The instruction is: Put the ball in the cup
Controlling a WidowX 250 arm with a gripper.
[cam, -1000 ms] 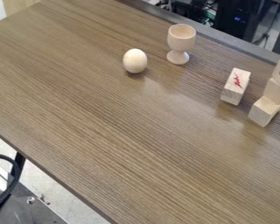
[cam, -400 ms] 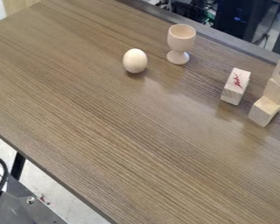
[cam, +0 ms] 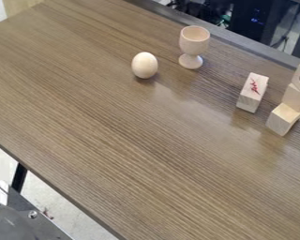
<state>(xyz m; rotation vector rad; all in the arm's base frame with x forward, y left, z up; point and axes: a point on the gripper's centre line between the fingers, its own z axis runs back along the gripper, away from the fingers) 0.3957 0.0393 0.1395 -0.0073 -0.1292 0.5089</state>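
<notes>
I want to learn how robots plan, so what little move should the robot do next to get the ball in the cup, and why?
Probably bring the gripper over the egg-shaped ball, ready to grasp it. The ball sits on the table, apart from the cup, which already stands upright with its opening facing up.
</notes>
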